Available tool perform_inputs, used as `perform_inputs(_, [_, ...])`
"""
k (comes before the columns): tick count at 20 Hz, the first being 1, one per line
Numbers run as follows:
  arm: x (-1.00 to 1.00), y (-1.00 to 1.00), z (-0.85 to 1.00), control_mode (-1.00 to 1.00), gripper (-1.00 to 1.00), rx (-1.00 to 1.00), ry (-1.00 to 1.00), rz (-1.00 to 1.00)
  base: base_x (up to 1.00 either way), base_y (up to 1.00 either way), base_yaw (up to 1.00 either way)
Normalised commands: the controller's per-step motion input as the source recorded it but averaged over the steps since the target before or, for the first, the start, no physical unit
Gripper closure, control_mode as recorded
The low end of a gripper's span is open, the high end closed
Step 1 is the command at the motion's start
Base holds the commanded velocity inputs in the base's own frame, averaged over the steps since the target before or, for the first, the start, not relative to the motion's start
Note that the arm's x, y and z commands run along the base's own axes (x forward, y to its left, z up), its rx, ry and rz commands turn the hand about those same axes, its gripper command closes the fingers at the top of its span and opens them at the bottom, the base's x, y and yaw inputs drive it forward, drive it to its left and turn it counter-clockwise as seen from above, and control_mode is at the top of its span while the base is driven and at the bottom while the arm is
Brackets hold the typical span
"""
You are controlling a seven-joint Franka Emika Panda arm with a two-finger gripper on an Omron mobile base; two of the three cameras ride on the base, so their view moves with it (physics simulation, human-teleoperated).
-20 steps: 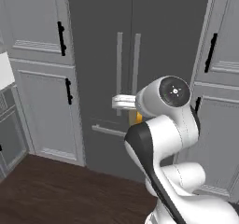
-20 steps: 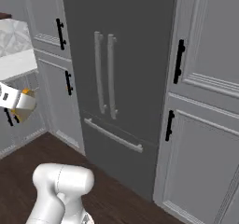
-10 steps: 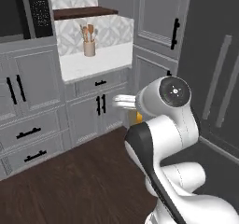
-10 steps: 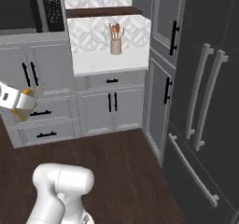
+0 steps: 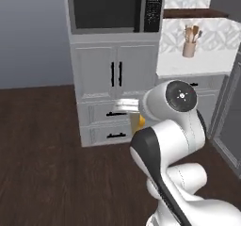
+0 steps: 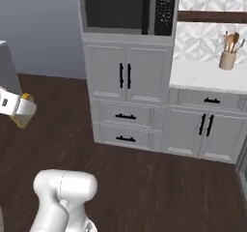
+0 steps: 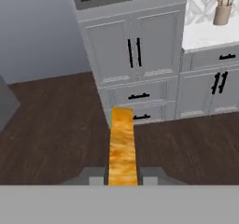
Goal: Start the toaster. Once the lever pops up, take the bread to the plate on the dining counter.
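The white arm rises folded from the base, its elbow bent and its round wrist joint held high. The tool (image 7: 123, 175) reaches forward, level, its two grey fingers (image 7: 92, 176) closed on the edge-on slice of bread (image 7: 123, 146) between them.

Built-in wall oven (image 6: 126, 7) with black glass door, set in grey cabinetry | cabinet doors (image 6: 124, 75) and two drawers (image 6: 125, 124) with black handles below | beige utensil crock (image 6: 227, 59) on white counter (image 6: 207, 76) | dark wood floor (image 6: 159, 187)
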Motion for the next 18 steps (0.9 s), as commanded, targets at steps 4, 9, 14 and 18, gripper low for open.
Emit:
perform_inputs(4, [0.0, 0.0, 0.0, 1.0, 1.0, 0.0, 0.0, 0.0, 0.15, 0.69, 0.79])
perform_inputs(9, [0.0, 0.0, 0.0, 1.0, 1.0, 0.0, 0.0, 0.0, 0.94, 0.44, 0.47])
perform_inputs(14, [0.0, 0.0, 0.0, 1.0, 1.0, 0.0, 0.0, 0.0, 1.0, 0.32, 0.23])
perform_inputs(18, [0.0, 0.0, 0.0, 1.0, 1.0, 0.0, 0.0, 0.0, 1.0, 0.01, 0.08])
